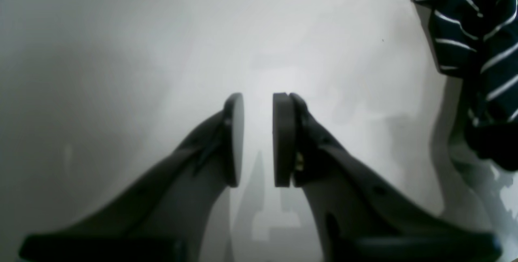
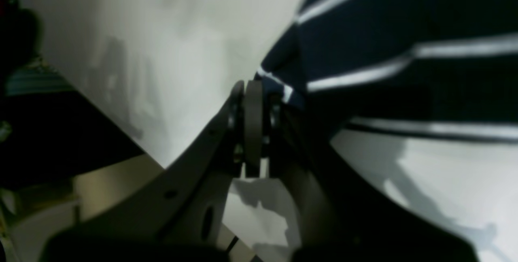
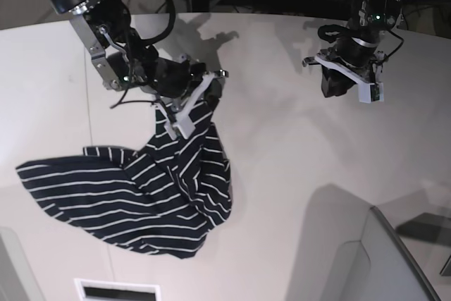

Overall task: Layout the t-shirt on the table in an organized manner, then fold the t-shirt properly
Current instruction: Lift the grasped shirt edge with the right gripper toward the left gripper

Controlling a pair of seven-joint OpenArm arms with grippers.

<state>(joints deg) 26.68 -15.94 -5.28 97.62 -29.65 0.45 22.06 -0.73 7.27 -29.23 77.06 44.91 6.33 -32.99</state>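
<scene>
A: What does the left wrist camera see?

B: The left gripper [image 1: 258, 140] hangs over the bare white table [image 1: 121, 51]. Its two dark pads stand a narrow gap apart with nothing between them. A bunch of the t-shirt [image 1: 473, 31], navy with thin white stripes, sits off at the upper right edge, well clear of the pads.

A: And the right wrist camera?

B: The right gripper [image 2: 254, 92] has its pads pressed together, pinching a fold of the striped t-shirt [image 2: 404, 31]. The cloth spreads away to the right of the claw, lifted off the table [image 2: 162, 31], which shows pale behind and below.

A: What about the base view?

B: The right gripper [image 3: 190, 107], on this view's left, holds one part of the t-shirt [image 3: 141, 195] raised. The rest of the garment drapes down and lies crumpled on the table [image 3: 296, 174], spreading towards the left edge. The left gripper [image 3: 345, 84], on this view's right, hovers above the tabletop, well apart from the shirt.
</scene>
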